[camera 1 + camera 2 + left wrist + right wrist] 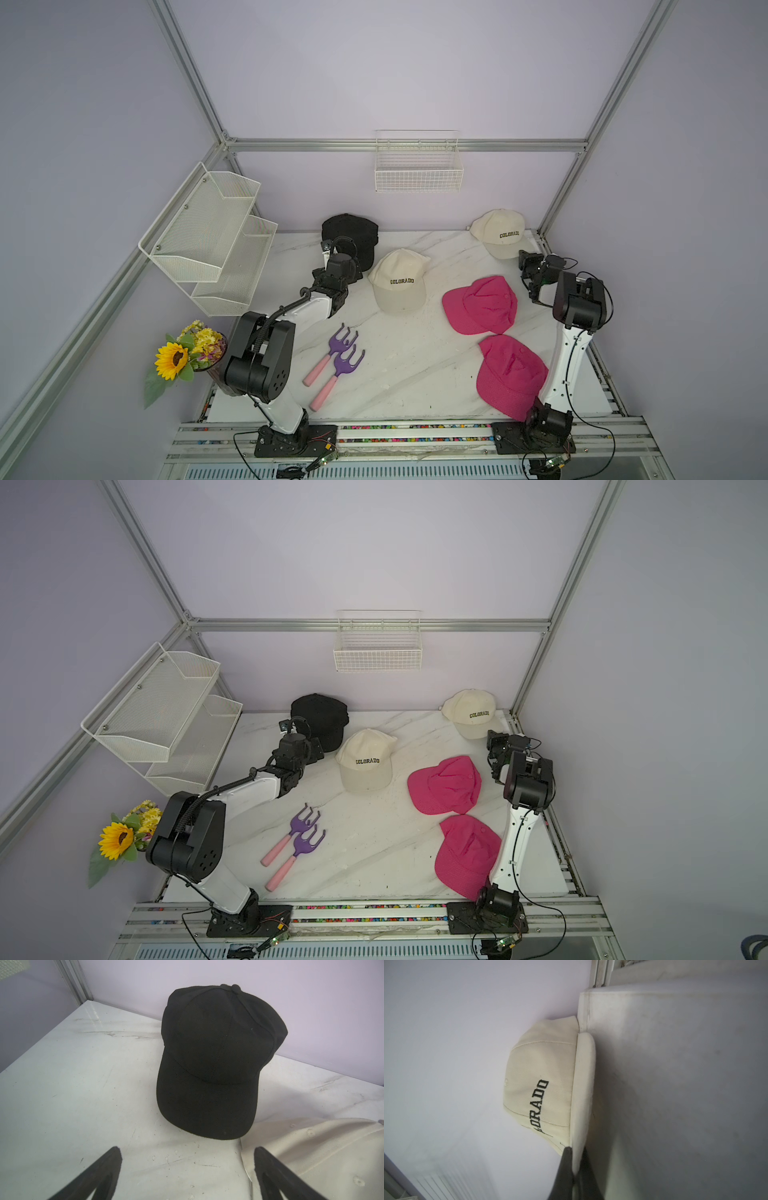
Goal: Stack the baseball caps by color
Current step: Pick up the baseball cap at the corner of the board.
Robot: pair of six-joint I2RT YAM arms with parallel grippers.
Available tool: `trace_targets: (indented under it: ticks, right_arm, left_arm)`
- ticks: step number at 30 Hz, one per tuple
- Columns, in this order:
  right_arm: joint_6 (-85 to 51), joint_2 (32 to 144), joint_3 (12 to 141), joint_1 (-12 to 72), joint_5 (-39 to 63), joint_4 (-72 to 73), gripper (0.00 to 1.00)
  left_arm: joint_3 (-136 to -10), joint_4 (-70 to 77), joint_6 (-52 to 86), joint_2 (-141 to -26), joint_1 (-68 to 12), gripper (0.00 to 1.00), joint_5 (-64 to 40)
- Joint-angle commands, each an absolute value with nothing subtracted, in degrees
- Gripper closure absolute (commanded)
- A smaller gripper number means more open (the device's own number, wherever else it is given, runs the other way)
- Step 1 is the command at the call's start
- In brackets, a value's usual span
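I log 5 cap positions, all referenced to the centre cream cap [399,282], which sits crown up with its "COLORADO" lettering and brim toward me. The black cap [351,237] lies just behind-left of it, brim tip beside its crown; whether more lie beneath, I cannot tell. The second cream cap [500,232] sits well behind-right, brim edge pinched in the right gripper [576,1152]. The first pink cap [484,305] lies just right. The second pink cap [509,374] lies front-right, touching the first.

Back-left cap [351,237] by wall [415,83], middle cap [400,282] beside it, corner cap [500,232] back right, side cap [482,305] before it, front cap [509,374] nearest
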State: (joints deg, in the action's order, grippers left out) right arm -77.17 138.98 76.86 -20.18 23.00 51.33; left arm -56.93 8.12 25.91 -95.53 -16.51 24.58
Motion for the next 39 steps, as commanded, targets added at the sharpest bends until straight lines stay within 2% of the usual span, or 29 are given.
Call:
trace_targets:
  ticks: [1, 6, 11, 14, 19, 25, 30, 36, 39]
  right_arm:
    - [-77.5, 133.9, 72.6, -20.0, 23.0, 57.6, 1.00]
    - [-79.4, 122.6, 62.4, -20.0, 20.7, 66.8, 1.00]
    - [-86.9, 111.0, 49.4, -19.7, 18.0, 80.2, 1.00]
    - [-90.8, 104.9, 41.0, -18.5, 14.7, 89.2, 1.00]
    - [-92.6, 93.5, 30.4, -15.3, 12.7, 94.2, 1.00]
    - [-95.1, 80.0, 19.7, -3.1, 1.8, 94.0, 1.00]
    - [-94.8, 71.7, 18.4, 8.9, -9.4, 87.3, 1.00]
    - [-95.9, 68.9, 18.9, 17.4, -19.3, 83.6, 1.00]
    - [-95.8, 69.4, 19.1, 20.2, -21.9, 83.7, 1.00]
  left_arm:
    - [-59.1, 10.4, 25.7, -94.5, -16.1, 0.00, 22.9]
    - [-58.7, 12.6, 24.0, -91.9, -16.2, 0.00, 12.6]
    - [-57.8, 15.5, 31.2, -89.0, -16.9, 0.00, 2.8]
    - [-58.9, 16.0, 33.3, -88.4, -20.2, 0.00, -0.9]
    - [-60.8, 21.5, 37.4, -90.4, -27.0, 0.00, -9.3]
    - [-64.8, 34.0, 44.1, -96.9, -34.6, 0.00, -21.3]
    - [-66.9, 44.0, 48.1, -101.4, -39.1, 0.00, -25.6]
    - [-66.6, 52.8, 49.0, -102.7, -41.3, 0.00, -27.2]
    - [-67.0, 52.7, 47.8, -102.3, -41.4, 0.00, -26.3]
